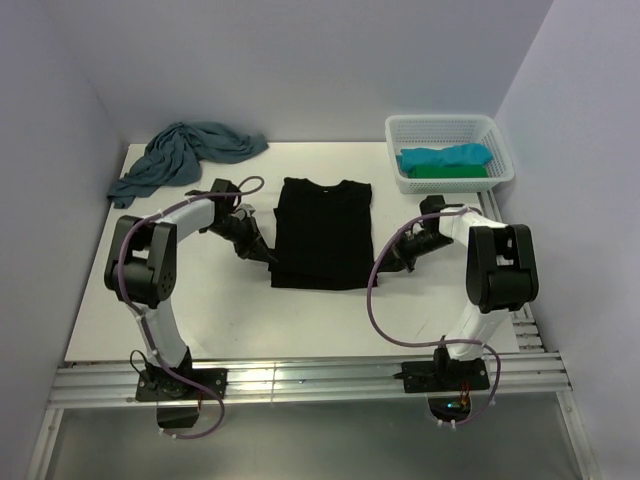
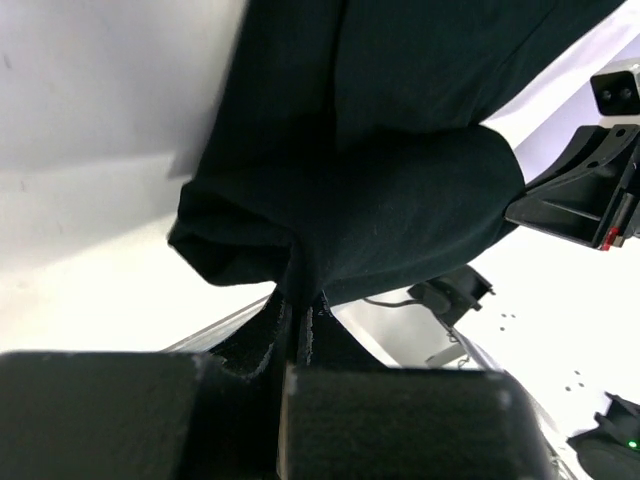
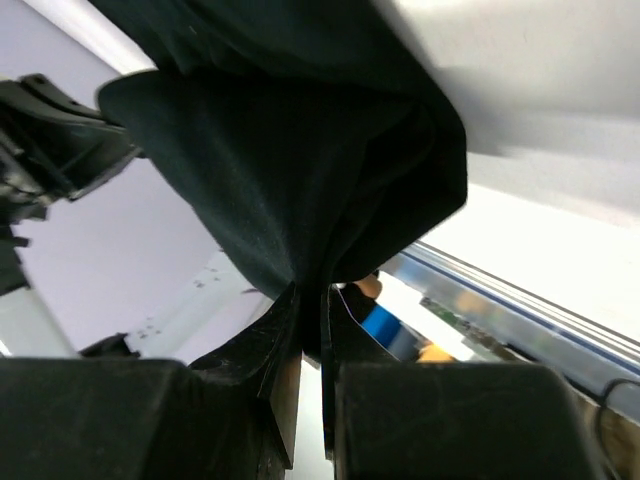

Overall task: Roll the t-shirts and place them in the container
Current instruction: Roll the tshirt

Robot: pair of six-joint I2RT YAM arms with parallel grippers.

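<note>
Black t-shirt [image 1: 322,232]: folded into an upright rectangle, lying flat at centre frame on the white table [image 1: 220,320], collar toward the top.

Left gripper [image 1: 265,255]: at the shirt's lower left edge. In the left wrist view the fingers [image 2: 270,335] are pressed together on a bunched fold of black cloth.

Right gripper [image 1: 390,258]: at the lower right edge, likewise clamped on black cloth in the right wrist view.

Dusty-blue t-shirt [image 1: 185,155]: crumpled, upper left.

White mesh basket [image 1: 440,128]: upper right, holding a turquoise t-shirt [image 1: 445,157] on top of a green t-shirt [image 1: 450,172].
</note>
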